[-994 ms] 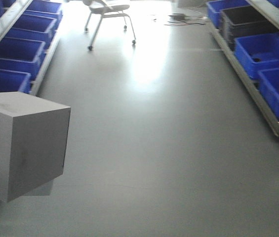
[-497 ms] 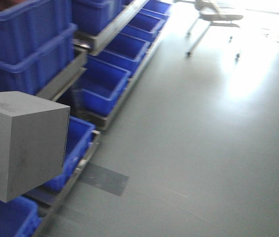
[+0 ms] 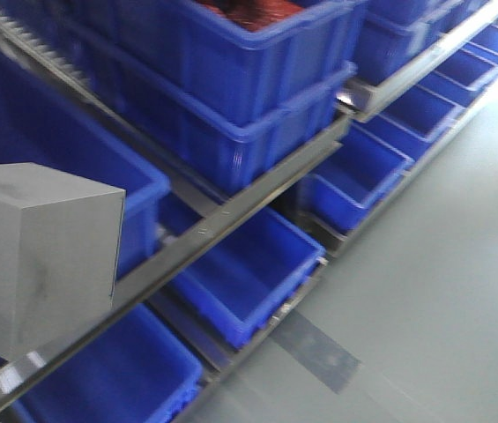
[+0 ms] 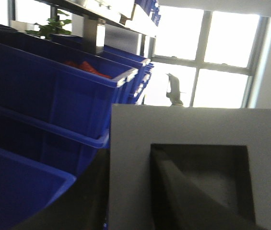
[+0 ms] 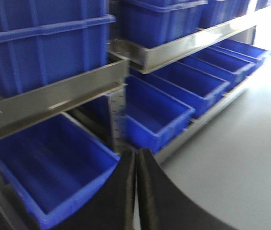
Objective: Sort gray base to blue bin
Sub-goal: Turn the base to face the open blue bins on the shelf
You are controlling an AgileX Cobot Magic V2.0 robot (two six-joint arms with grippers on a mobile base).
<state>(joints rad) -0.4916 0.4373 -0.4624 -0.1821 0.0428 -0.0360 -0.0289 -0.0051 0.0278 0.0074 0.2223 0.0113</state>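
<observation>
As seen from the front, shelf rack (image 3: 231,216): gray metal rails on a slant from lower left to upper right, at least two levels, filled with bins.
Floor (image 3: 442,264): smooth gray, to the right of the rack, with a darker gray patch (image 3: 319,352) just beside the lowest row.
Window (image 4: 207,57): bright, with several panes, far behind the base in the left wrist view.
Blue bins (image 3: 257,150): many alike, deep and rectangular; two stacked on the upper rail, single ones in a row on the lowest level; not possible to tell which one belongs to the task.
Topmost bin (image 3: 257,70): red contents (image 3: 249,9) inside, too blurred to name.
Gray base (image 3: 46,256): held in the air at the left edge of the front view, in front of a large bin (image 3: 55,123) on the middle level, not inside any bin; matte gray block, square recess turned to the left wrist camera.
Left gripper (image 4: 130,196): closed on the gray base, one dark finger (image 4: 178,191) inside the recess, the other against the outer side at the left.
Right gripper (image 5: 135,187): fingers (image 5: 116,196) pressed together with only a thin line between, nothing held, above the low row of bins and the floor edge.
Plant (image 4: 53,26): small green leaves, at the top left above the bins in the left wrist view.
</observation>
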